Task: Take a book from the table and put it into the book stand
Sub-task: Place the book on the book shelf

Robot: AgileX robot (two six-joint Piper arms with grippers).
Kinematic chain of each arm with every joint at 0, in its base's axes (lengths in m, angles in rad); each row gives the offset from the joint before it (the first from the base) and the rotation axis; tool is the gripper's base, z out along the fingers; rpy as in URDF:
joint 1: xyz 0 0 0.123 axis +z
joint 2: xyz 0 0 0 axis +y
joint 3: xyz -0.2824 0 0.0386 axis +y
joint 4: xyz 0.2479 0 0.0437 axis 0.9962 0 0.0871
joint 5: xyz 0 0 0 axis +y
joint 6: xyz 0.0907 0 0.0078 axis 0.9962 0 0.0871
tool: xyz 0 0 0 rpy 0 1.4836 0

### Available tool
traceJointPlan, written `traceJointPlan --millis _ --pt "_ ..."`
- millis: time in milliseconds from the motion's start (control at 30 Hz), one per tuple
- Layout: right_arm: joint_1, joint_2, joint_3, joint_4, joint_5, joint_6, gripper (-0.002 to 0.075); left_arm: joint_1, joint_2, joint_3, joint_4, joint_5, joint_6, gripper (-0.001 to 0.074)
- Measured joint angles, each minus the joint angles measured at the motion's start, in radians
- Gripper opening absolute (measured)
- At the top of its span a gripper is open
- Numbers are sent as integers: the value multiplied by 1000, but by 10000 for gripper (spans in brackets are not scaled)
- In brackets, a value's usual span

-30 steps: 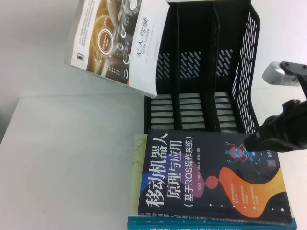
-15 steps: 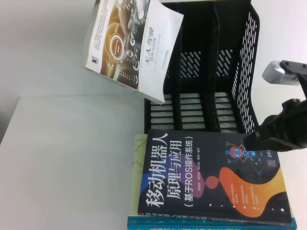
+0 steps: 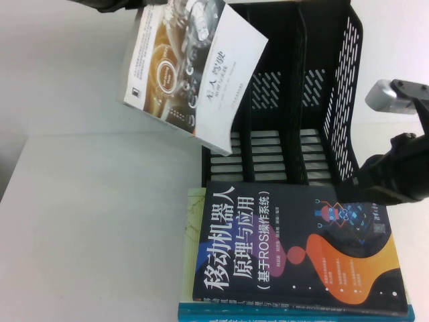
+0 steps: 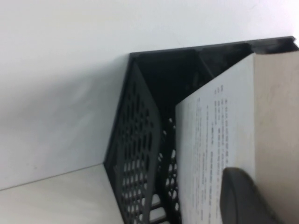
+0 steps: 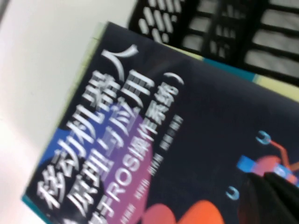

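Note:
The book (image 3: 194,70), white cover with a dark dashboard photo, hangs tilted in the air at the left front of the black book stand (image 3: 288,100), its lower corner overlapping the leftmost slot. My left gripper (image 3: 117,5) is shut on the book's top edge, mostly cut off by the picture's upper border. In the left wrist view one dark finger (image 4: 243,198) presses on the book's white printed face (image 4: 210,135), with the stand (image 4: 140,149) right behind. My right gripper (image 3: 352,191) is shut, hovering low over the navy book's far right corner.
A dark navy book (image 3: 288,255) with white characters lies on a stack in front of the stand, also in the right wrist view (image 5: 140,140). A teal-edged book (image 3: 295,312) lies beneath it. The white table (image 3: 100,221) is bare on the left.
The held book has moved right and slightly down, toward the stand's leftmost slot. The right arm has shifted only slightly.

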Motion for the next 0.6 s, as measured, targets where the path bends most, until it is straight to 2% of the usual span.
traceJointPlan --millis 267,600 --pt "0 28 -57 198 -16 -157 -3 0 -31 -5 53 6 -22 99" --pt "0 174 -329 389 -110 -228 -3 0 -50 -32 37 46 -24 99"
